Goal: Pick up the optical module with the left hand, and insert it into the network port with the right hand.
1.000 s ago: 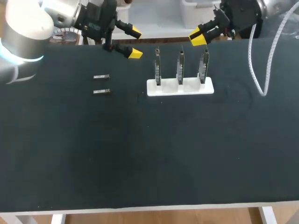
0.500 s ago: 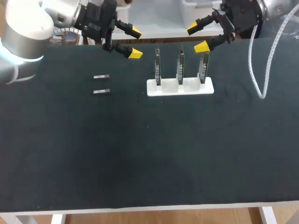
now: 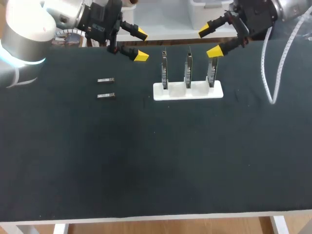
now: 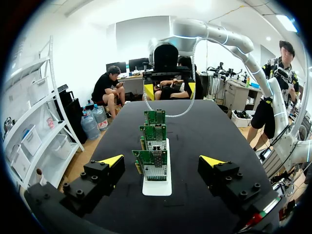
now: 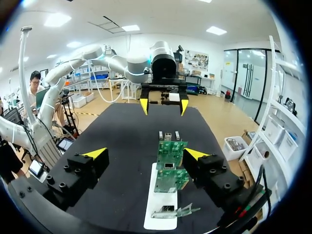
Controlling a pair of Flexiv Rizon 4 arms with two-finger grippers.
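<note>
Head view: two optical modules are laid on the worktop, at 9 o'clock of the white stand of boards. Left fingers and right fingers are held spread. Left wrist view: the stand is seen ahead. Right wrist view: board print is too small to be read.

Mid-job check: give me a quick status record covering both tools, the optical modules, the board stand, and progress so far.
left tool: open, empty, at the table's far edge, beyond the modules
right tool: open, empty, by the stand's right end
far module: flat on the table, untouched
near module: flat, just in front of the far one, apart from it
boards: three upright in the white stand
progress: one module in the left-end board's port
</note>
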